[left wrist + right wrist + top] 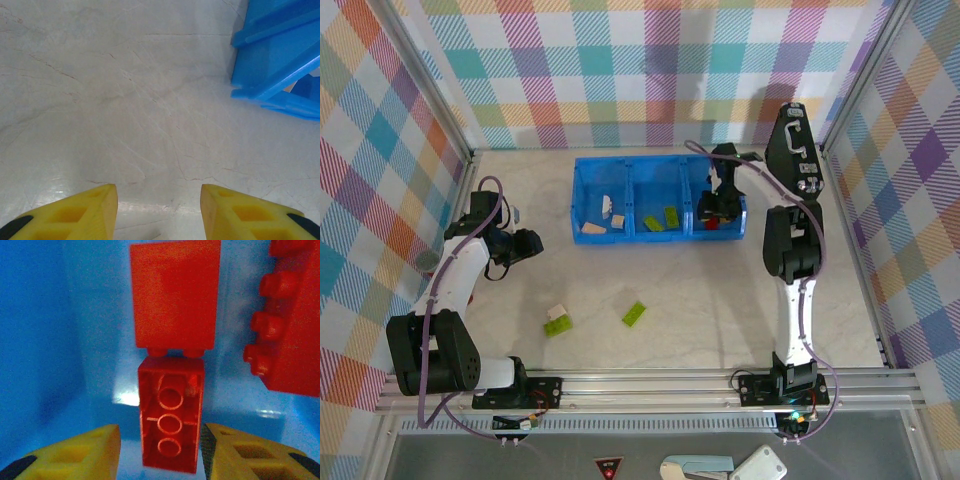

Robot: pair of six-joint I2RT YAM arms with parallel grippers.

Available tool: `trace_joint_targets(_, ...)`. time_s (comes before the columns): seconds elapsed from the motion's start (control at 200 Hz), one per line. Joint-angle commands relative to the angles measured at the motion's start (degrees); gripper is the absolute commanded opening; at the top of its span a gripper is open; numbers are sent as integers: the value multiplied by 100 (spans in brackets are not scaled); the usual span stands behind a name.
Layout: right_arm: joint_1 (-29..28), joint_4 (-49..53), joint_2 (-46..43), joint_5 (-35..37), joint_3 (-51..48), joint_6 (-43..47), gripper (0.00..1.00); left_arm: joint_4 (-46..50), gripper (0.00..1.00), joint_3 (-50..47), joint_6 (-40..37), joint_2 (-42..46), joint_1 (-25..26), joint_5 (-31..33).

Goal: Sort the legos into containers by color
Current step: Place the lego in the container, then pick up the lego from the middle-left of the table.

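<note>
The blue tray (660, 165) has three compartments: cream legos (605, 215) on the left, lime green legos (665, 218) in the middle, red legos (718, 222) on the right. My right gripper (720, 205) reaches down into the right compartment. In the right wrist view its jaws (160, 432) stand open around an upside-down red brick (171, 420), with a gap on the left side. Two more red bricks (175, 295) (290, 315) lie beyond it. A green brick (634, 313) and a cream-and-green pair (558, 319) lie loose on the table. My left gripper (525, 243) (159, 192) is open and holds nothing, left of the tray (280, 55).
Checked walls and metal posts close in the table on three sides. The rail with the arm bases (650, 385) runs along the near edge. Bare marbled tabletop (125, 100) lies between the tray and the loose bricks.
</note>
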State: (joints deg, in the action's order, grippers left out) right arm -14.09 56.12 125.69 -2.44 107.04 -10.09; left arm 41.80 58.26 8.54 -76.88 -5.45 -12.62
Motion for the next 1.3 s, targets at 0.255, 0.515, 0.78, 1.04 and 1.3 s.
trace_joint_targets(0.255,11,58,-1445,-182,-827,-175,48,110,47,-30,62,-57,30,-214)
trace_joint_targets(0.515,11,-277,-2502,-254,-2146,-367,48,375,48,136,264,-35,987,285)
trace_joint_targets(0.78,14,-555,-3462,-275,-3392,-545,48,566,48,390,609,-130,2184,798)
trace_joint_targets(1.04,12,-639,-4135,-292,-4157,-660,48,437,48,483,1100,-490,3508,1206)
trace_joint_targets(1.3,11,-604,-4619,-201,-4623,-690,48,371,49,644,1519,-911,4618,1533)
